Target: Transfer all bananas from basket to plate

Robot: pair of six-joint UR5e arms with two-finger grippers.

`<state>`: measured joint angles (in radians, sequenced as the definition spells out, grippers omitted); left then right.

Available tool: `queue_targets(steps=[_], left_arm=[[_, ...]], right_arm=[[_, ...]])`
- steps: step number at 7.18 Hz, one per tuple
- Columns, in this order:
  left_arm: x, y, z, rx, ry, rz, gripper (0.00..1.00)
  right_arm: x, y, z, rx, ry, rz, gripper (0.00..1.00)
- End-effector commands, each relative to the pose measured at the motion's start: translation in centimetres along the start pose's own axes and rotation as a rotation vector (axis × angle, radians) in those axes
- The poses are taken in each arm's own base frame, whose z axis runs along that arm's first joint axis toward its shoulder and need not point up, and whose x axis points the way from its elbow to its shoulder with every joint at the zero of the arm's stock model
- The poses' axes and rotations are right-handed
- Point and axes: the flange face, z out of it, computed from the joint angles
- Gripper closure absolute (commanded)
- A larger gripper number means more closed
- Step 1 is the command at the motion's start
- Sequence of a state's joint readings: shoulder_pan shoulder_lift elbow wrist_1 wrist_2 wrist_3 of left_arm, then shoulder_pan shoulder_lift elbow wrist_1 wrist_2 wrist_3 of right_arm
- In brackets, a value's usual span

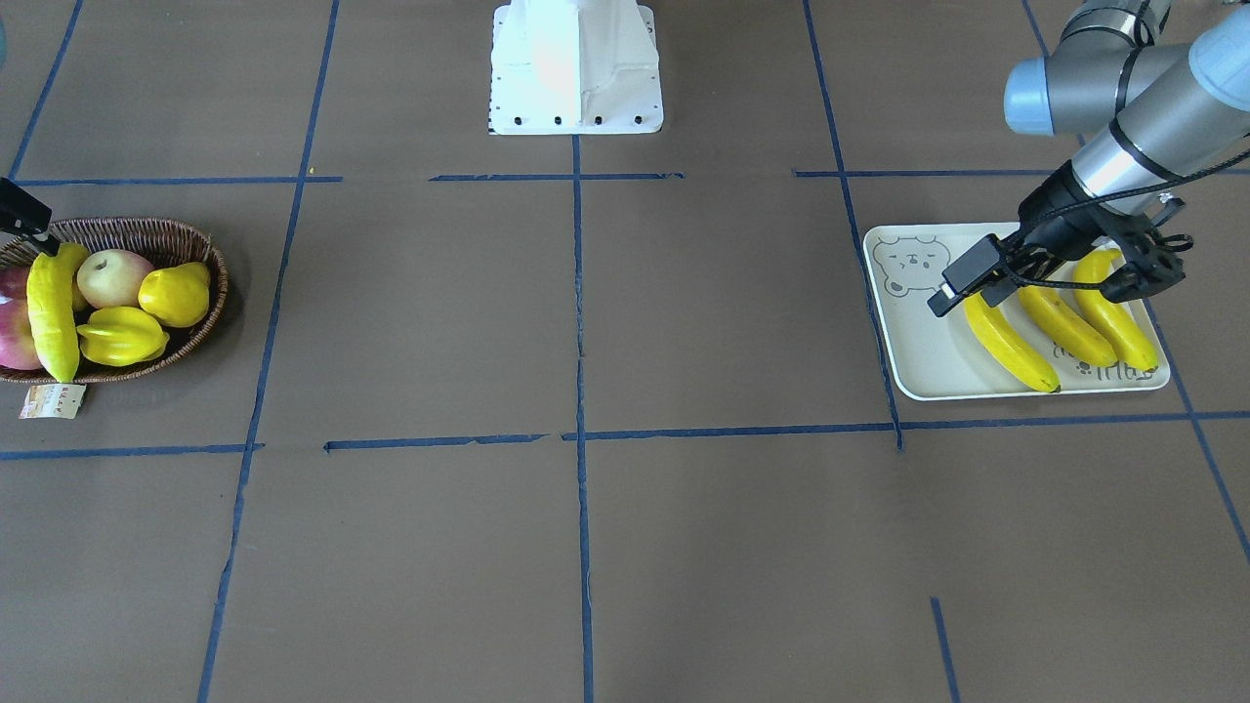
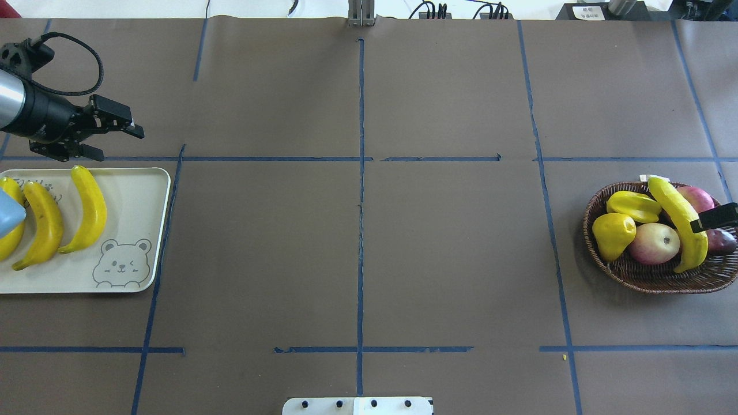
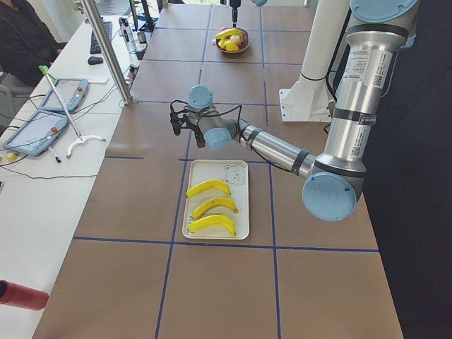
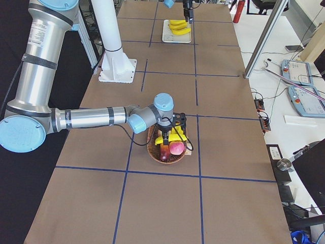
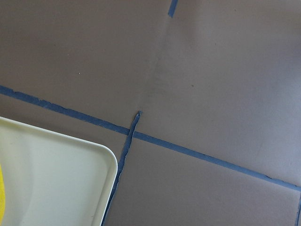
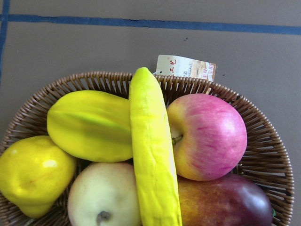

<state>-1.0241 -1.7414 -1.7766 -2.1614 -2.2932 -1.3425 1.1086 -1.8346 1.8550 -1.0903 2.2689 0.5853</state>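
Final transfer. Left gripper [image 2: 121, 144], upper left, open near the plate [image 2: 138, 196]; right gripper [image 2: 718, 217] over basket [image 2: 640, 278], jaws open, must next grasp the last banana [image 2: 676, 208].

This is a robotics lab. A long table [image 1: 723, 322] is covered in brown paper and marked into a grid with blue tape [image 1: 578, 293]. On it stands a white pedestal [image 1: 576, 68], and over it reach the left arm [image 3: 353, 106] and the right arm [image 4: 40, 66], both grey industrial tubes with pale-blue joint caps. Alongside runs a white bench [image 3: 42, 205] with two tablet-like teach pendants [image 3: 35, 133], a keyboard [image 3: 97, 39] and trailing cables; an aluminium-profile post [image 3: 106, 49] stands at its edge, and a person [image 3: 21, 35] sits by it.
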Motion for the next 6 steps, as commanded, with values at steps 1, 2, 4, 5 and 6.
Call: queue_targets(steps=[1,2,4,5,6], left_arm=[[0.34,0.75,1.15,0.003,-0.011,0.012,0.0],[0.44,0.75,1.14,0.003,-0.01,0.013,0.0],[0.34,0.74,1.16,0.005,-0.011,0.012,0.0],[0.34,0.74,1.16,0.005,-0.011,0.012,0.0],[0.4,0.77,1.11,0.005,-0.01,0.013,0.0]], right_arm=[[-1.54,0.62,2.48,-0.038,-0.003,-0.014,0.0],[-1.43,0.66,2.78,-0.039,0.007,-0.01,0.0],[-1.01,0.96,2.86,-0.044,0.011,-0.011,0.52],[-0.95,0.96,2.9,-0.043,0.012,-0.016,0.8],[-1.03,0.92,2.76,-0.04,0.011,-0.017,0.93]])
